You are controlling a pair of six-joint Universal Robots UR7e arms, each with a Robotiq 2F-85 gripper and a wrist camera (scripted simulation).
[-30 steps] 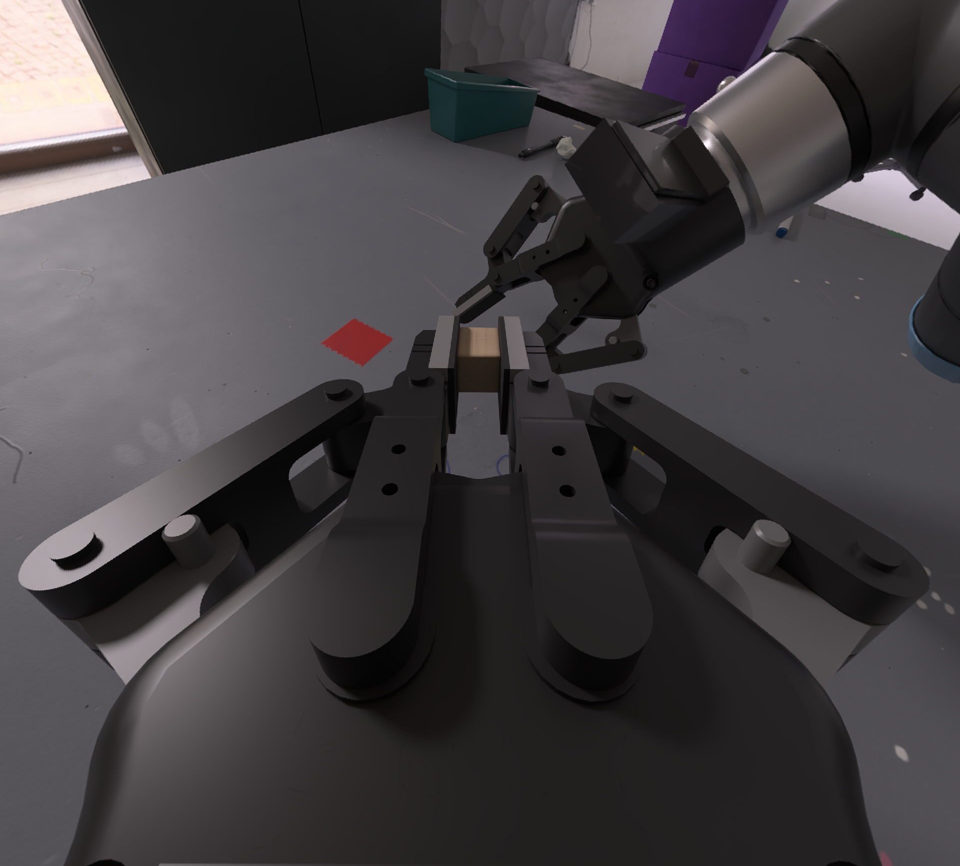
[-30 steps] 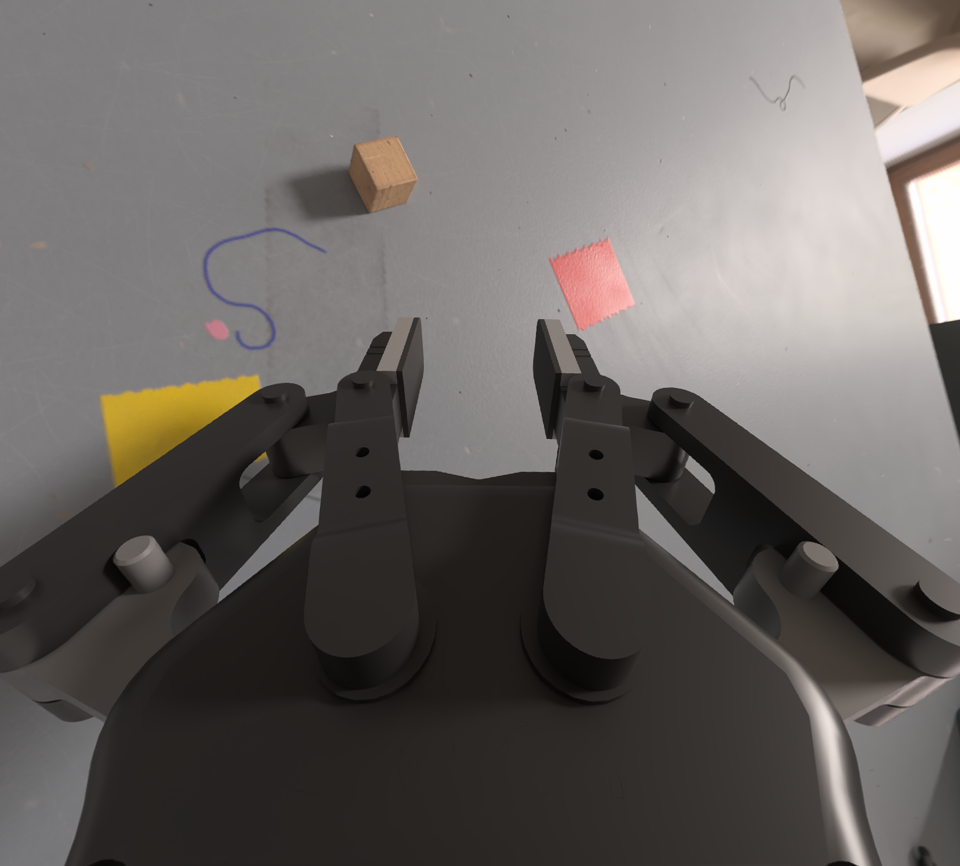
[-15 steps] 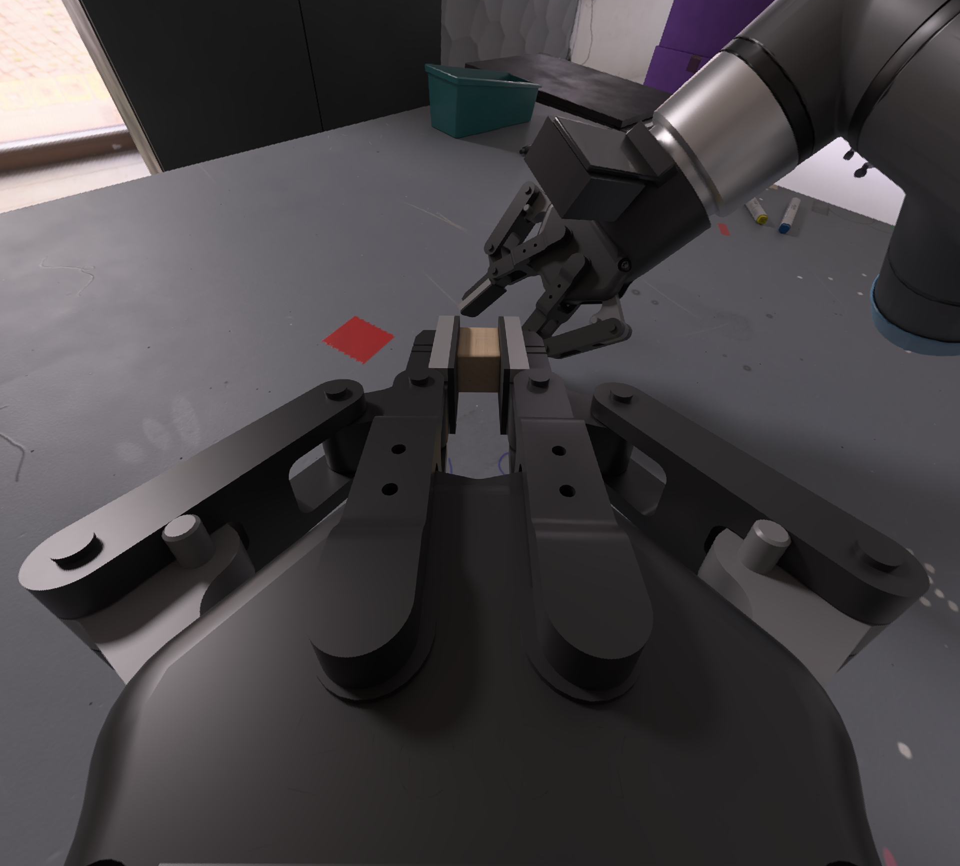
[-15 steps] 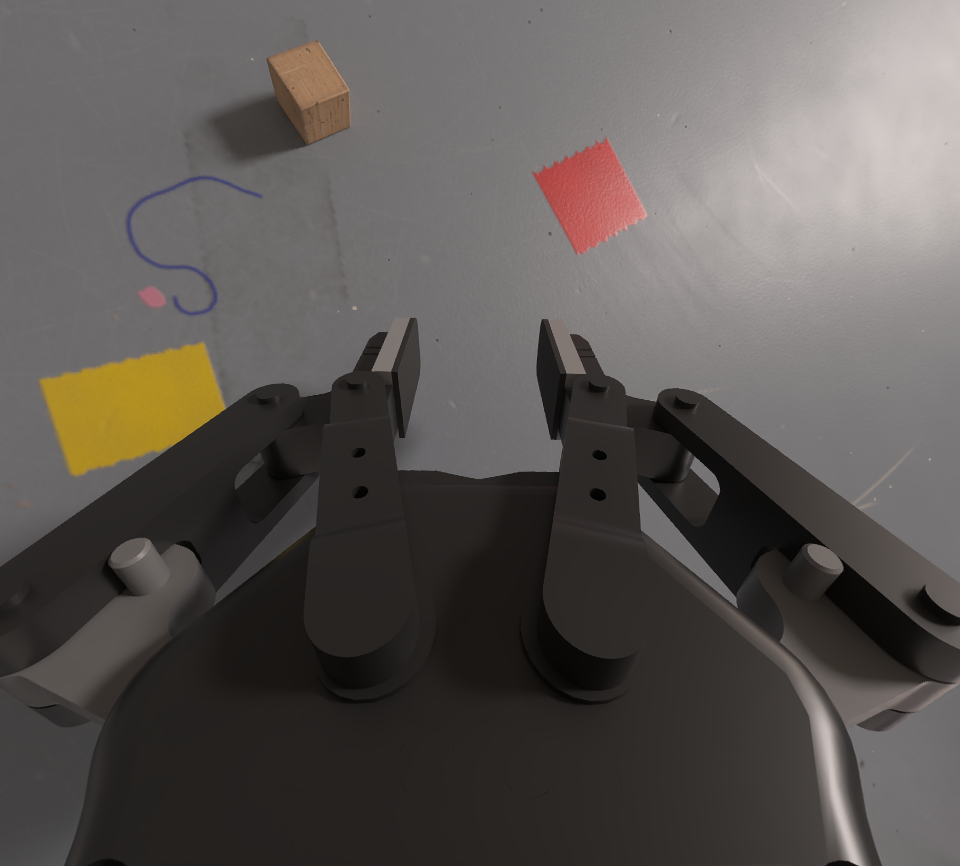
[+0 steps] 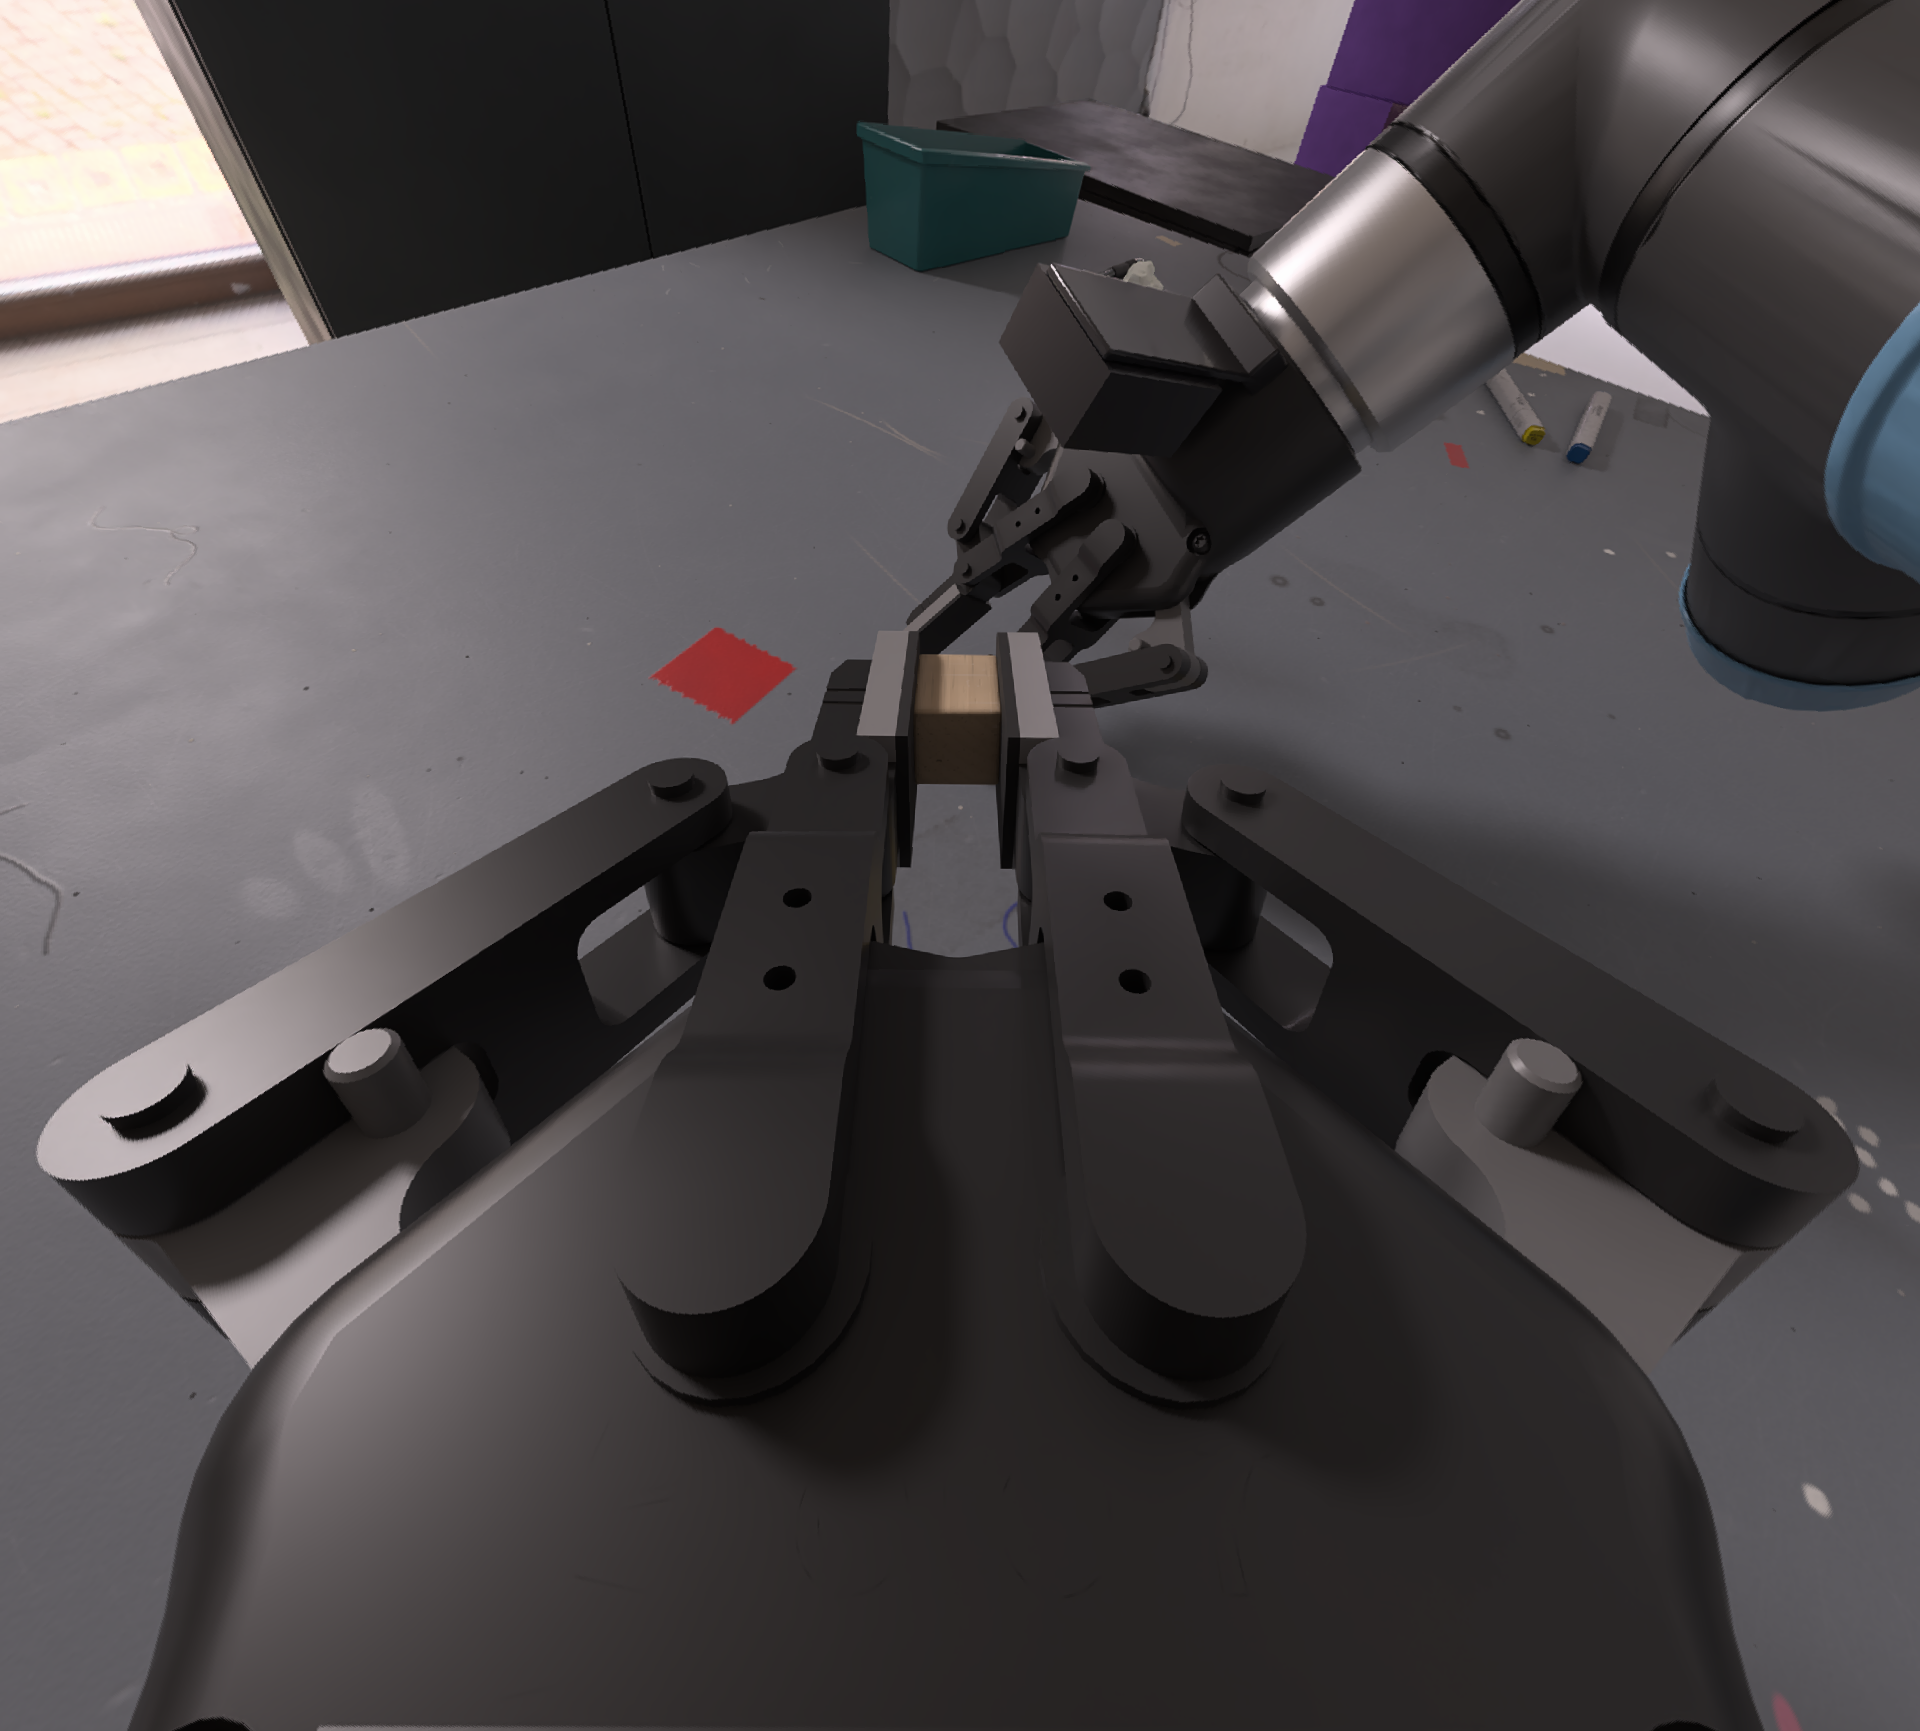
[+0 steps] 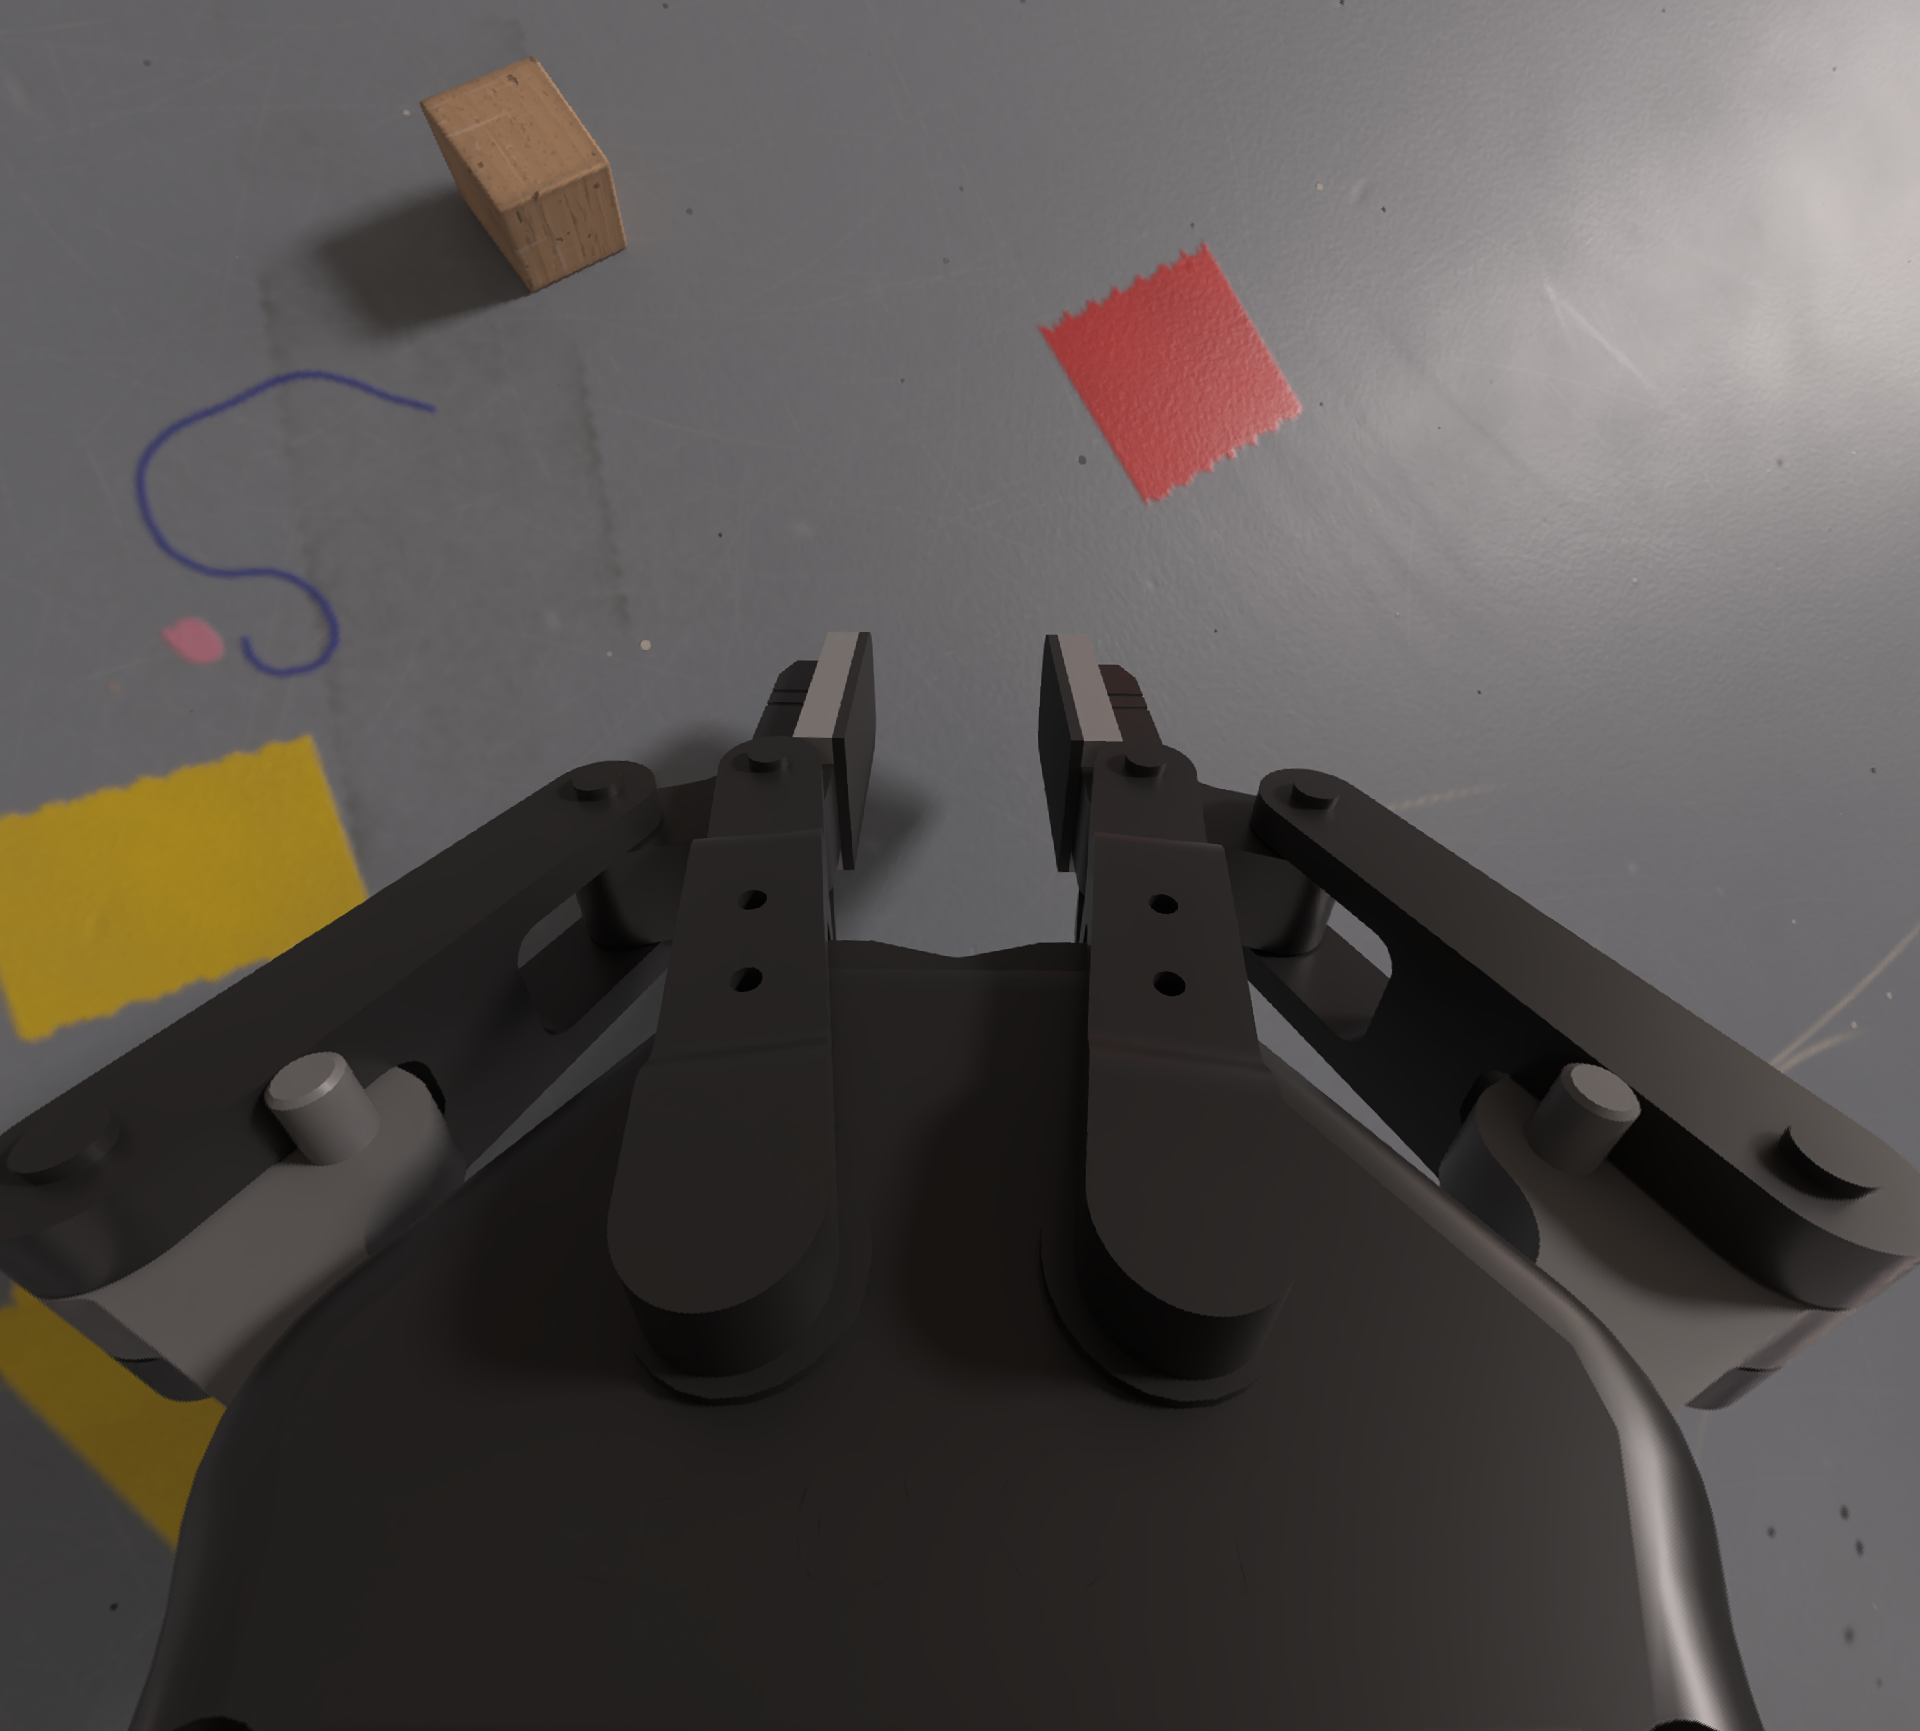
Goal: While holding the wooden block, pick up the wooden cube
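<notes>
Left wrist view: the left end effector (image 5: 957,725) pinches the pale square wooden block (image 5: 956,732) above the grey counter (image 5: 416,538). Right wrist view: the brown wooden cube (image 6: 525,173) lies on the counter, ahead and left of the right end effector (image 6: 957,725), whose jaws are spread and empty (a red tape patch (image 6: 1171,372) lies to the right). Likely risks: with the arms close, a leftward reach may collide; an off-centre closure may nudge the cube away.

A scuffed grey table (image 6: 1455,71) is shown. On it lie a wooden cube (image 6: 530,175), a red patch (image 6: 1172,372), a yellow patch (image 6: 156,881), a teal bin (image 5: 961,201) and two markers (image 5: 1548,424).
</notes>
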